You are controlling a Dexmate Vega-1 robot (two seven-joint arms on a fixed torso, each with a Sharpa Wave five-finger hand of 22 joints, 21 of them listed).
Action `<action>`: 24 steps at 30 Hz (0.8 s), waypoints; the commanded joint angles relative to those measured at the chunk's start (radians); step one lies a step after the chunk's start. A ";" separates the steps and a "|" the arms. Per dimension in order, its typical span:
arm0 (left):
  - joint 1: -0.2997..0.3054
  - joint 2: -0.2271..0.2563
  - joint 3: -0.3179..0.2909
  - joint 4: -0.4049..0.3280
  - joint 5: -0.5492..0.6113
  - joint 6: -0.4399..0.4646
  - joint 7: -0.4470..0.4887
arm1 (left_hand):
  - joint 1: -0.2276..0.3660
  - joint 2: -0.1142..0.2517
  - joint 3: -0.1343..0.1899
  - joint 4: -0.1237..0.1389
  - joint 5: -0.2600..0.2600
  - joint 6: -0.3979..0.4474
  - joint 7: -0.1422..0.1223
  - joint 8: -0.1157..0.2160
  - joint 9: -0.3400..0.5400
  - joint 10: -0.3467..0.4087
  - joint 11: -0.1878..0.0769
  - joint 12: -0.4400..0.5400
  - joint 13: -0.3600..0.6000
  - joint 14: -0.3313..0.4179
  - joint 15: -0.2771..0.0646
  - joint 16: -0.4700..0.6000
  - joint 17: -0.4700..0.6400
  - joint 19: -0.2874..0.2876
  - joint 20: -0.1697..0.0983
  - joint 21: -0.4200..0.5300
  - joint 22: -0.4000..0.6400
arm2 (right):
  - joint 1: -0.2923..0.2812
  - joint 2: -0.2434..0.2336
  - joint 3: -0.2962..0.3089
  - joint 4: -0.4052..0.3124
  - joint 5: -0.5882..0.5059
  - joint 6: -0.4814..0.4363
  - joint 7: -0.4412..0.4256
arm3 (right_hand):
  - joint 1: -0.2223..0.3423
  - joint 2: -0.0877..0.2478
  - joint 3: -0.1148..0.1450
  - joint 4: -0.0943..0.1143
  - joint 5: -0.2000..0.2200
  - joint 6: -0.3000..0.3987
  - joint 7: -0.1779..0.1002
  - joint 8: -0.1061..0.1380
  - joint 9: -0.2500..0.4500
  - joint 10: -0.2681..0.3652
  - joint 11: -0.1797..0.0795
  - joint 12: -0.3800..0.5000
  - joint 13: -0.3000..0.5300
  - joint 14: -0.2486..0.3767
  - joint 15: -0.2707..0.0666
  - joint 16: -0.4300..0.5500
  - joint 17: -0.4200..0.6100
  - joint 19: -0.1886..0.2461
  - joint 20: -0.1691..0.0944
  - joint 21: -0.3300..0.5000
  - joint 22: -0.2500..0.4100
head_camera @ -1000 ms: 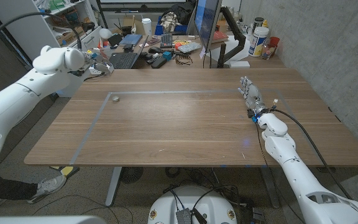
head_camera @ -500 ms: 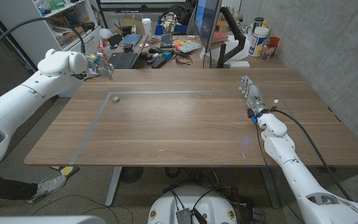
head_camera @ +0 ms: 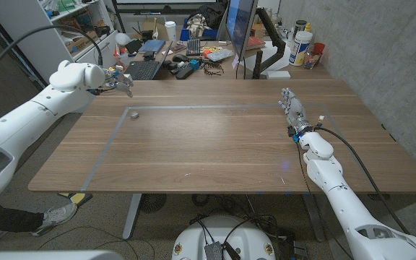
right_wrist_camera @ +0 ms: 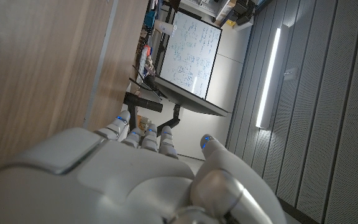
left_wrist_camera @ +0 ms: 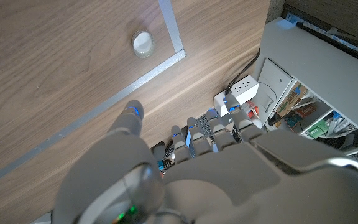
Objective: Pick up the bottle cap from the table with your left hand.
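Note:
The bottle cap (head_camera: pixel 133 113) is small, round and pale, lying on the wooden table (head_camera: pixel 215 155) just inside the far-left corner of a grey taped rectangle; in the left wrist view the cap (left_wrist_camera: pixel 142 43) shows white beside the tape corner. My left hand (head_camera: pixel 119 80) hovers above the table's far left edge, behind and slightly left of the cap, fingers apart and holding nothing; the left hand (left_wrist_camera: pixel 185 146) shows beyond the tape line from the cap. My right hand (head_camera: pixel 292 110) hovers over the table at the right, fingers extended, nothing in it.
Grey tape (head_camera: pixel 193 107) outlines a rectangle on the table. Behind the table a cluttered desk holds a keyboard (head_camera: pixel 143 69), a monitor (head_camera: pixel 240 29) and bottles (head_camera: pixel 302 45). A power strip (left_wrist_camera: pixel 240 96) shows in the left wrist view.
My left arm has moved down a little, lowering the hand over the table's far left edge, closer to the cap. The right arm and the cap have not moved.

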 commanded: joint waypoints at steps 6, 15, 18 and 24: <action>-0.013 -0.026 0.025 0.060 0.020 -0.027 0.012 | 0.024 0.010 0.007 0.002 0.003 0.004 -0.001 -0.004 0.001 0.018 -0.002 0.000 0.001 0.021 -0.073 0.007 0.006 0.015 -0.002 0.002 0.003 | 0.005 -0.003 -0.007 0.009 -0.002 0.001 -0.008 | -0.002 0.037 -0.003 -0.001 0.005 -0.005 0.001 0.003 0.003 0.001 0.004 0.005 0.005 0.006 0.001 0.006 0.001 0.004 -0.074 -0.002 0.003; -0.014 -0.036 0.035 0.082 0.021 -0.037 0.019 | 0.036 0.017 0.012 0.001 0.004 0.013 -0.001 -0.003 0.002 0.023 -0.006 0.000 0.002 0.028 -0.074 0.007 0.007 0.029 -0.017 0.004 0.002 | -0.001 -0.006 -0.007 0.005 -0.004 -0.001 -0.012 | -0.001 0.048 0.001 0.001 0.007 -0.003 -0.003 0.004 0.003 0.002 -0.004 0.005 0.005 0.007 -0.002 0.005 0.001 0.005 -0.077 -0.003 0.004; -0.015 -0.039 0.040 0.090 0.023 -0.039 0.018 | 0.045 0.021 0.016 -0.002 0.005 0.017 -0.001 -0.002 0.002 0.028 -0.003 0.000 0.002 0.030 -0.075 0.007 0.007 0.031 -0.019 0.004 0.002 | -0.003 -0.006 -0.007 0.003 -0.004 -0.002 -0.013 | -0.002 0.046 -0.001 0.001 0.006 -0.003 -0.002 0.004 0.003 0.003 -0.005 0.006 0.005 0.007 -0.001 0.005 0.001 0.006 -0.076 -0.004 0.004; -0.020 -0.044 0.053 0.107 0.035 -0.045 0.020 | 0.051 0.020 0.017 -0.004 0.004 0.021 -0.001 -0.002 0.002 0.027 0.000 -0.001 0.002 0.031 -0.076 0.006 0.006 0.036 -0.020 0.004 0.002 | -0.002 -0.008 -0.009 0.001 -0.007 -0.005 -0.014 | -0.003 0.042 -0.003 0.001 0.006 -0.003 -0.001 0.004 0.003 0.004 -0.004 0.006 0.005 0.007 -0.001 0.005 0.001 0.006 -0.075 -0.005 0.004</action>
